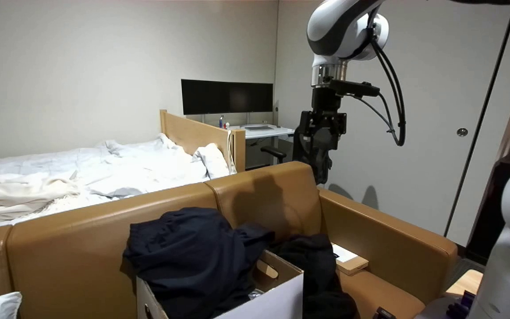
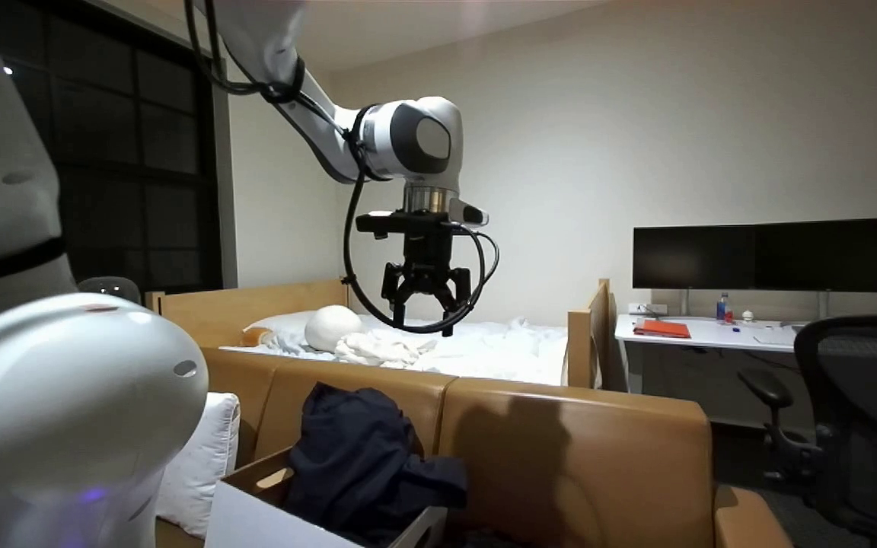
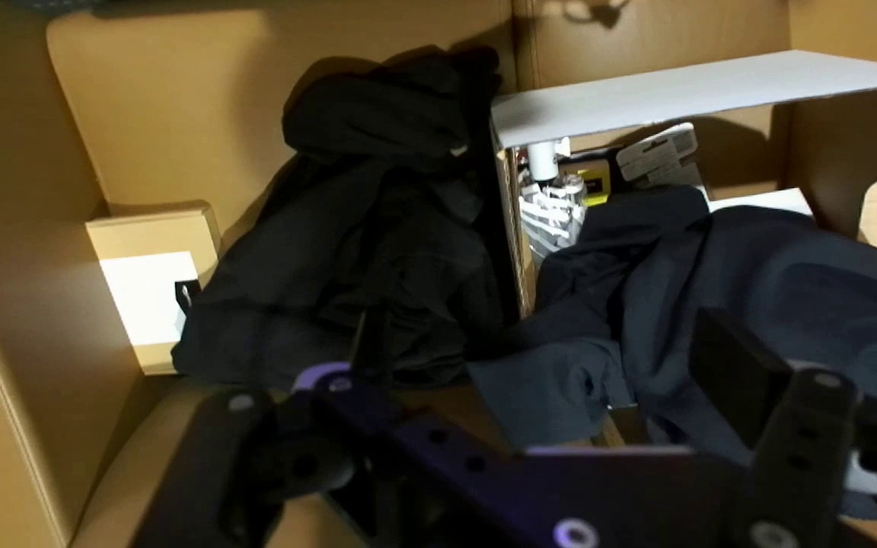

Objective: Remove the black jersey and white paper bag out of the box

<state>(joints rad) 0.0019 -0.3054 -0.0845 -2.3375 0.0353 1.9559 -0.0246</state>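
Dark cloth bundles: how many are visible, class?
2: a navy cloth bundle heaped in the white cardboard box; a black cloth bundle beside it on the brown upholstered sofa. The box may hide more.

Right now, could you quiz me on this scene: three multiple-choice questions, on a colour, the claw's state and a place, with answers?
1. The clothing sticking out of the box is: A red; B dark blue; C yellow.
2. The gripper is: A holding cloth; B shut, empty; C open, empty.
3. The black garment lies: A beside the box; B inside the box; C in the gripper.

1 B: both exterior views show dark blue cloth.
2 C: in an exterior view its fingers stand apart, gripping nothing.
3 A: the wrist view shows it outside the box, on the sofa.
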